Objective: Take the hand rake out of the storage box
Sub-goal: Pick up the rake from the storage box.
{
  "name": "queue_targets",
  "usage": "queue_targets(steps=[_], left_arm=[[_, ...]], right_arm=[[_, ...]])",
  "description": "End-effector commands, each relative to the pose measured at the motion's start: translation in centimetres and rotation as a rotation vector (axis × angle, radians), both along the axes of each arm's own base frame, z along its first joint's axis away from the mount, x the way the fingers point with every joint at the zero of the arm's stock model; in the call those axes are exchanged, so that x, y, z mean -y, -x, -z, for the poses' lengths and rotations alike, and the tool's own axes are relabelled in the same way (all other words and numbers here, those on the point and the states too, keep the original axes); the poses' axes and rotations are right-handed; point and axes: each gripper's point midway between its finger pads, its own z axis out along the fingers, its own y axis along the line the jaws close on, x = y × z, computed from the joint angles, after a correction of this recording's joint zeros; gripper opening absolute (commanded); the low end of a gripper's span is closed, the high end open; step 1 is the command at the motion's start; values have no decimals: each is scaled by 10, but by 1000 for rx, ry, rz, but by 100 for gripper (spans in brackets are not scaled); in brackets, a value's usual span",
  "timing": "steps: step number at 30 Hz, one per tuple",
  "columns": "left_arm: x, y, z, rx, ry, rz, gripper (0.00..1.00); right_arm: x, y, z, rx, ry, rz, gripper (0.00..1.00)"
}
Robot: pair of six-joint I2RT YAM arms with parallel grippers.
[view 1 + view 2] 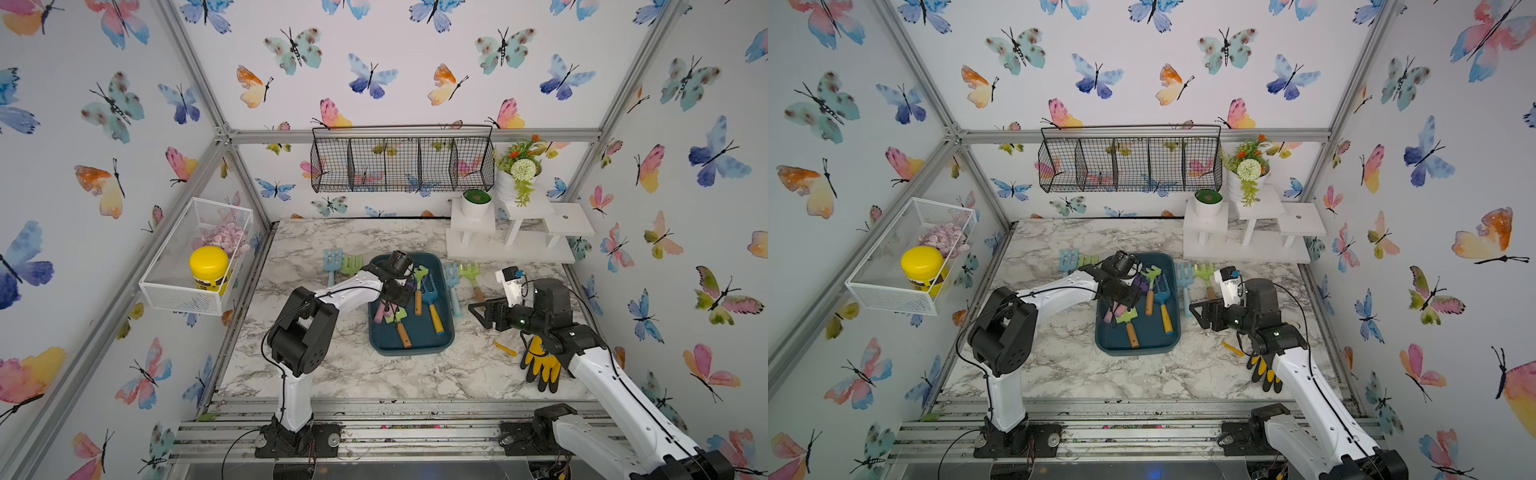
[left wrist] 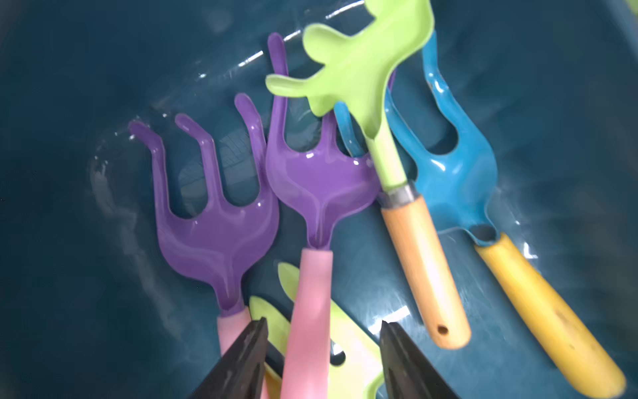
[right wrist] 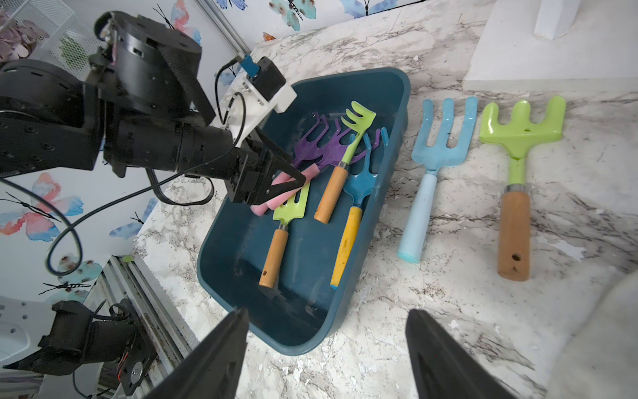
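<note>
Walls of the storage box (image 1: 419, 338) hem in a clutter of garden implements. Handles reach into its near end, and open bench (image 1: 332, 374) spreads in front. The left tool (image 2: 322, 321) dips inside, fingers spread either side of a pink handle (image 2: 310, 283), gaps showing. The purple hand rake (image 2: 214, 224) lies alongside, toward the box's left wall. The right tool (image 3: 328, 312) hangs spread over the bench, just beside the box's right wall, near a light blue fork (image 3: 419, 214).
</note>
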Motion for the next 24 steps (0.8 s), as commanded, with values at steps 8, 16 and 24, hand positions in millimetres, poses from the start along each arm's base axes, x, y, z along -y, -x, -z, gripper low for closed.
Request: queue_targets(steps=[8, 16, 24], left_arm=[[-7, -4, 35, -88, -93, 20, 58], [-5, -3, 52, -134, -121, 35, 58], [-7, -1, 57, -146, -132, 34, 51]], right_arm=[[-5, 6, 1, -11, -20, -26, 77], [-5, 4, 4, -19, -16, -25, 77], [-4, 4, 6, -24, -11, -21, 76]])
